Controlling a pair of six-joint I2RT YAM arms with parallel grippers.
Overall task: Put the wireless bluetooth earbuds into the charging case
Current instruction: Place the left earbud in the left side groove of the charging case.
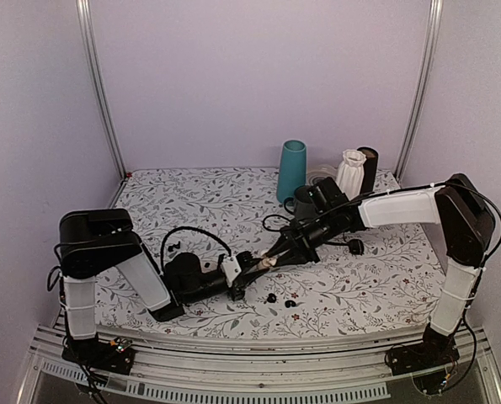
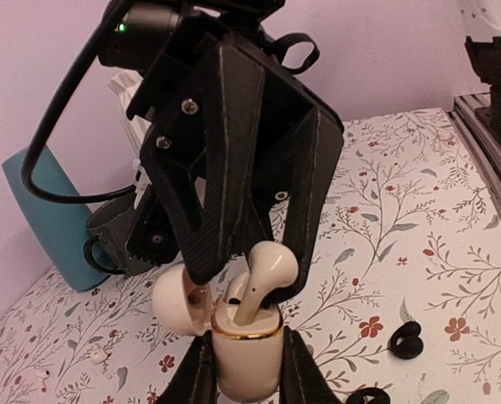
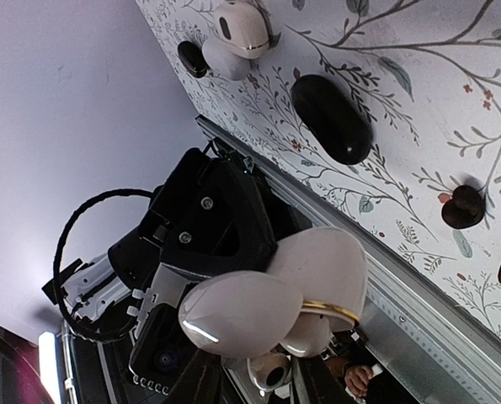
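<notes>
Left jaws clamp the charging case (image 2: 247, 364); the cream earbud (image 2: 269, 269) in it stands between the right jaws, grip unclear.

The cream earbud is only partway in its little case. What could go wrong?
The cream stemmed earbud leans with only its stem inside the gold-rimmed cream charging case; it may tip out instead of seating. The right fingers crowd the open lid and might knock it. Pushing down could twist the case between the left fingers.
</notes>
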